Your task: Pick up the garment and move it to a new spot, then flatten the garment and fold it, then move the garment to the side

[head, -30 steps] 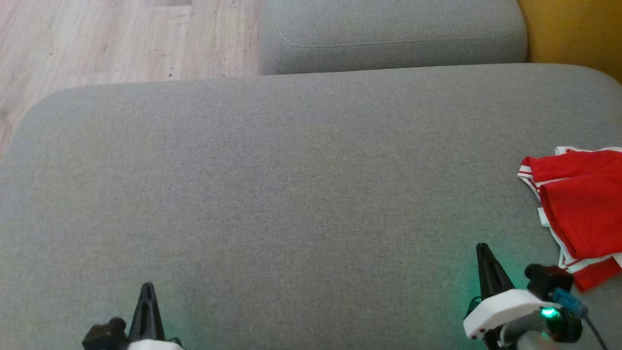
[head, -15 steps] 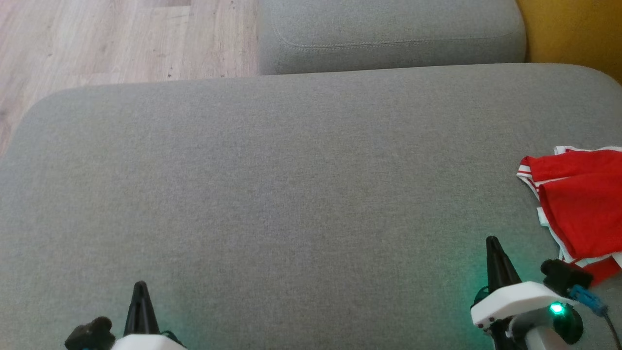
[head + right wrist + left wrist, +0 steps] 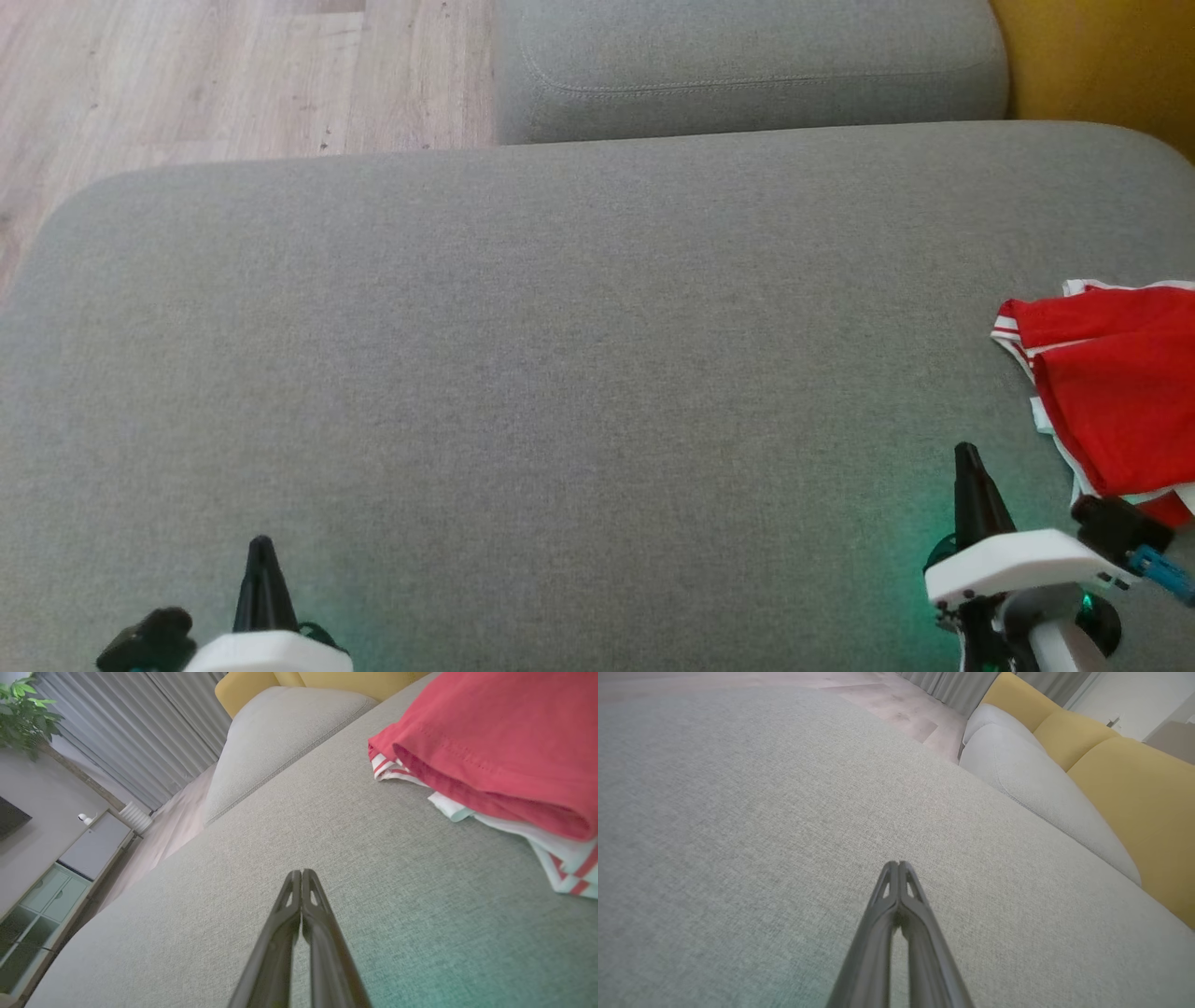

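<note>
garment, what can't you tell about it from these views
- Head view: the garment runs off the right edge, so its full extent is unknown.
- Head view: its near corner is hidden behind the mount of the right gripper.
- Right wrist view: the top and right edges cut it off, and its stacked layers hide what kind of garment it is.

The garment (image 3: 1120, 392) is red, with white trim striped in red. The sofa seat (image 3: 560, 373) and far cushion (image 3: 747, 65) are plain grey weave. The backrest (image 3: 1102, 65) is mustard yellow and the floor (image 3: 187, 75) pale wood-grain. The left gripper (image 3: 260, 546) and right gripper (image 3: 967, 455) are black-fingered.
</note>
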